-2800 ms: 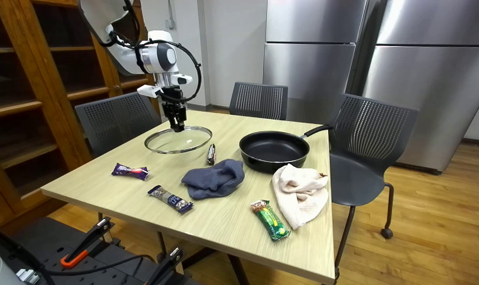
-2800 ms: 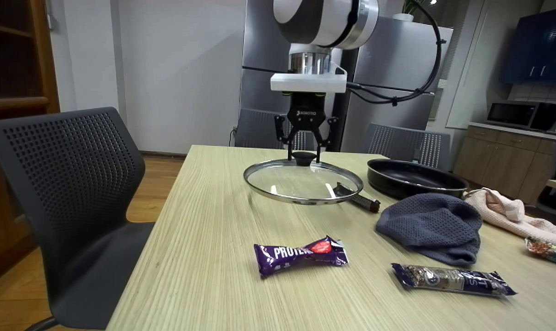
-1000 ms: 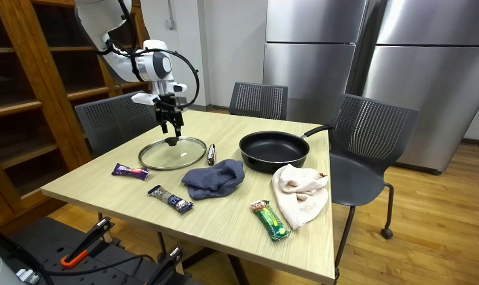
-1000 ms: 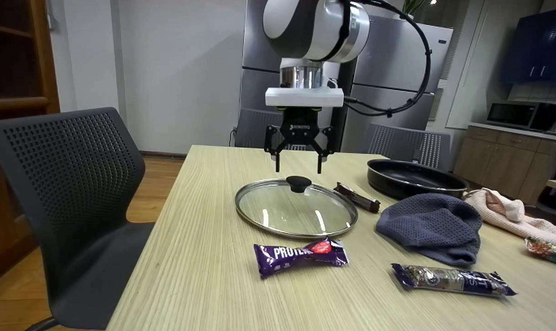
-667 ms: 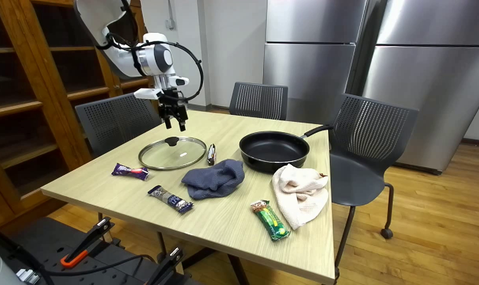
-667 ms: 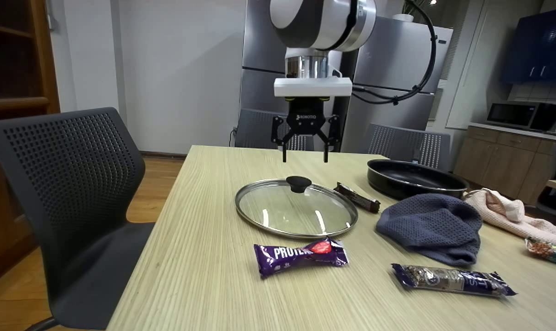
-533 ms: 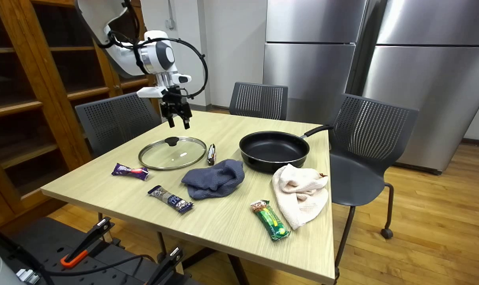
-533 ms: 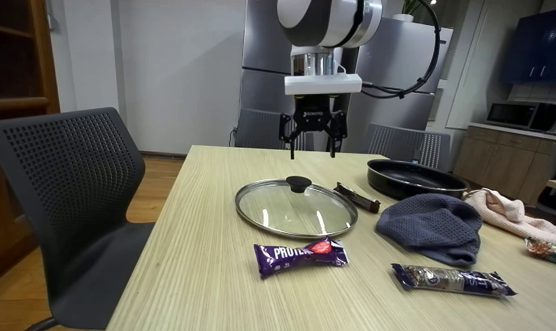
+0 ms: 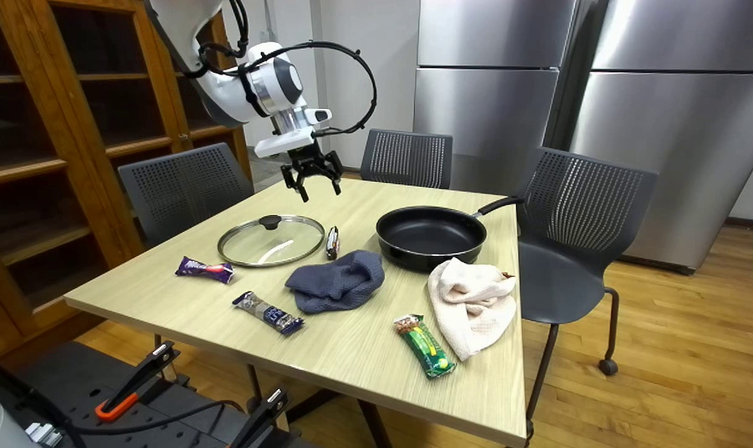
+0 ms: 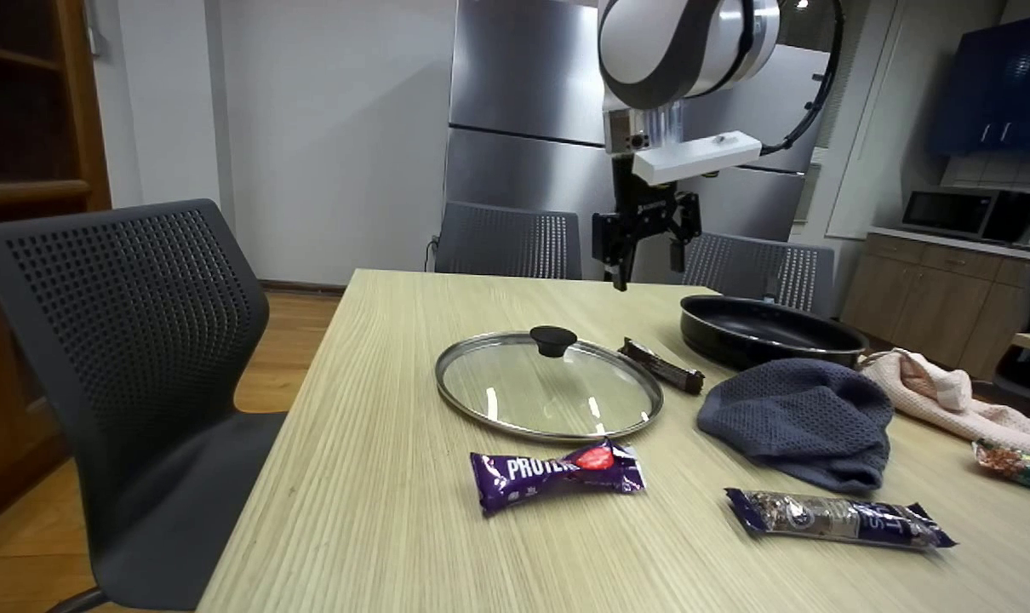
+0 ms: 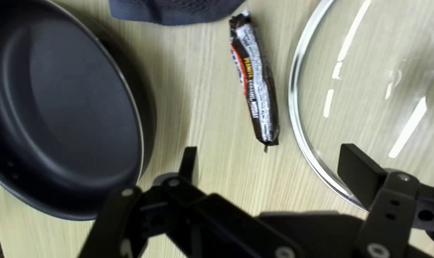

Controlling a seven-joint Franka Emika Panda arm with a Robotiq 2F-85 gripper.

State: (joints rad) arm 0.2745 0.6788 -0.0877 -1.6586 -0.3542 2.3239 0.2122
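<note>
On the table (image 9: 351, 348) sits the pan (image 9: 431, 233), with the lid (image 10: 549, 387) flat and apart from it. I have the gripper (image 9: 320, 193) in the air, tilted, fingers (image 11: 360, 173) spread and empty. The bar (image 11: 254, 84) lies between lid and pan; lowering at this tilt, I could clip the lid.

On the pale wood table (image 9: 351, 345), a round glass lid (image 9: 271, 244). Between lid and black pan (image 9: 431, 233), a brown candy bar (image 11: 256, 80). Near the pan, a crumpled blue cloth (image 9: 336, 283) and a pink cloth (image 9: 473, 308). By the lid, a purple bar (image 10: 553, 477); farther off, a dark blue bar (image 10: 838, 518). Beside the pink cloth, a green bar (image 9: 426, 347).
</note>
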